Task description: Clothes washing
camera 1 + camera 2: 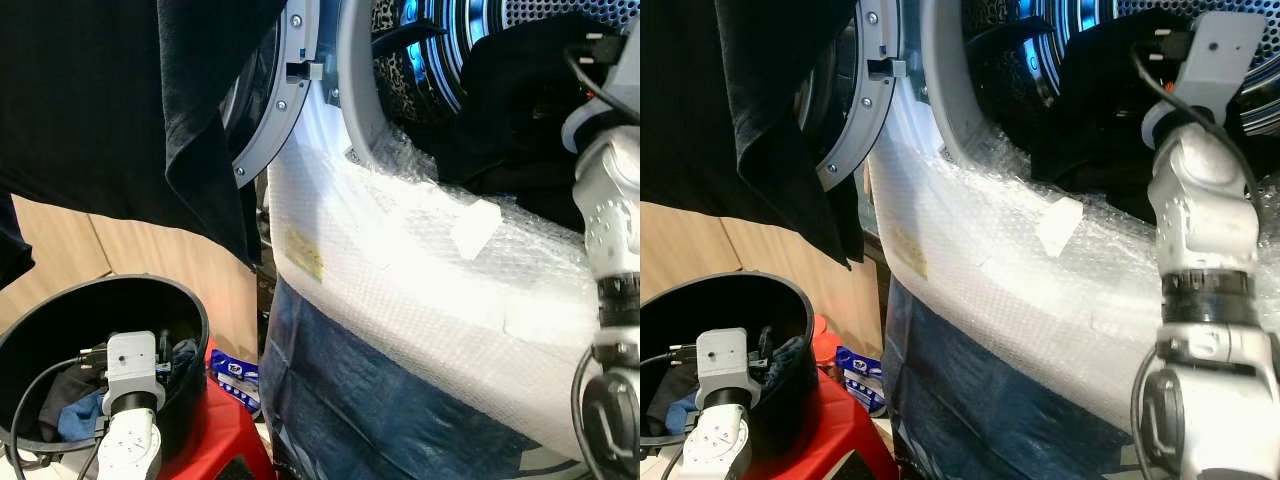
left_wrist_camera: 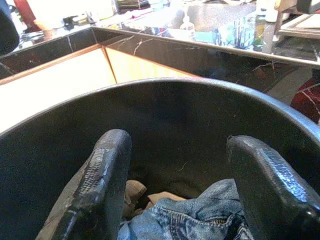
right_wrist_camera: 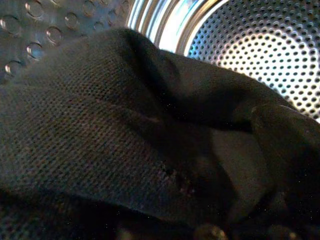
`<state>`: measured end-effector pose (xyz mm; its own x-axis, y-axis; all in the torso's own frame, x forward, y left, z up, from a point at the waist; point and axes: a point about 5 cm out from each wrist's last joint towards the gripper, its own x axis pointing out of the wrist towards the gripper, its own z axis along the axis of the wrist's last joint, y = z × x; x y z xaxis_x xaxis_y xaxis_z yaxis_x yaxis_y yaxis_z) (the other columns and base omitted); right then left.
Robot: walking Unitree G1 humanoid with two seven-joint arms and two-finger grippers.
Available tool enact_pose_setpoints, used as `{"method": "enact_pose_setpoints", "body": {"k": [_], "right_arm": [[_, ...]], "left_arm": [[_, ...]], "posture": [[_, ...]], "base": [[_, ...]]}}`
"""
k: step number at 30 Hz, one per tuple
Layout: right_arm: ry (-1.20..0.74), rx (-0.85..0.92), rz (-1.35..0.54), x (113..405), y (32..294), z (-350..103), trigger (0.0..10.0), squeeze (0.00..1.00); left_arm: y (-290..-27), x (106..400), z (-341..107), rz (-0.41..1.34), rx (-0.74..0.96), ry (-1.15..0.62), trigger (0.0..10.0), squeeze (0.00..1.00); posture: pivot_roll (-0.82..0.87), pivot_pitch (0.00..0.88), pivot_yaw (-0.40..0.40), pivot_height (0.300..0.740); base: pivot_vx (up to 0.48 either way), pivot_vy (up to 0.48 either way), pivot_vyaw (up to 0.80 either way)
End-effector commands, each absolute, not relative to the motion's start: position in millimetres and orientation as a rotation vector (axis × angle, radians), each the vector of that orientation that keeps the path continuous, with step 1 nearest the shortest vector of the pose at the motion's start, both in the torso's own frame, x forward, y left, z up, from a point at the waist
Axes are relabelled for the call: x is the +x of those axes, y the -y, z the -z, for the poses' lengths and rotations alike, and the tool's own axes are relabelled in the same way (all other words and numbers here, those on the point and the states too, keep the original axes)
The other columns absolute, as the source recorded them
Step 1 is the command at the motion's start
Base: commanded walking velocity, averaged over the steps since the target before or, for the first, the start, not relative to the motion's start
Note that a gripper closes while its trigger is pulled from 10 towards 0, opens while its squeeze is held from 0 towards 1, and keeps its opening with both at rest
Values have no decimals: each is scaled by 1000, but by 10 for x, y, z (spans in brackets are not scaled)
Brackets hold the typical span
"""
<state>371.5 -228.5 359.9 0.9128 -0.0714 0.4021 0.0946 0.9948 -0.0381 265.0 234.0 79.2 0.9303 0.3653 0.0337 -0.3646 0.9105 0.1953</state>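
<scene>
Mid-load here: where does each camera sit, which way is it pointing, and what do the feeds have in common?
Left eye view: head camera, looking down at the washer's open drum, with the black bucket at lower left; both arms show.
Right eye view: same head, same scene, shifted slightly.
Left wrist view: looks into the bucket past the left gripper, open above the jeans.
Right wrist view: inside the drum, close against a black garment.
Shared: the eyes and right wrist see drum and garment; the eyes and left wrist, the bucket.
</scene>
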Motion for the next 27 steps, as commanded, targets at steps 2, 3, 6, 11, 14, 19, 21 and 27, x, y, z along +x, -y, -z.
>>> {"method": "enact_pose_setpoints", "body": {"k": [2,3,6,11,14,19,21,27], "right_arm": [[441,-89,90,3605,2319,-3679,10000,1000],[461,-92,78,3537,2346,-3680,10000,1000],[481,-94,65,3472,2375,-3692,10000,1000],[461,-154,67,3352,2375,-3676,10000,1000],[503,-161,-43,3521,2159,-3808,10000,1000],[520,-207,-307,3825,1664,-4018,10000,1000],[492,-154,-270,3955,1644,-4122,10000,1000],[322,221,507,3990,2471,-4074,10000,1000]], "left_arm": [[-2350,2660,-832,-364,219,1,10000,0],[-2355,2667,-842,-361,223,4,10000,0],[-2354,2669,-846,-358,225,6,10000,0],[-2355,2670,-839,-352,229,3,10000,0],[-2325,2725,-853,-337,229,8,10000,0],[-2324,2795,-916,-338,229,29,10000,0],[-2333,2802,-926,-345,225,33,10000,0],[-2312,2785,-901,-346,218,25,10000,0]], "posture": [[-10,0,-60,740],[-11,0,-57,740],[-10,0,-54,740],[-19,0,-49,740],[-27,0,-39,740],[-14,0,-40,740],[-12,0,-43,740],[-15,0,-51,740]], "base": [[0,0,0],[0,0,0],[0,0,0],[0,0,0],[0,0,0],[0,0,0],[0,0,0],[0,0,0]]}}
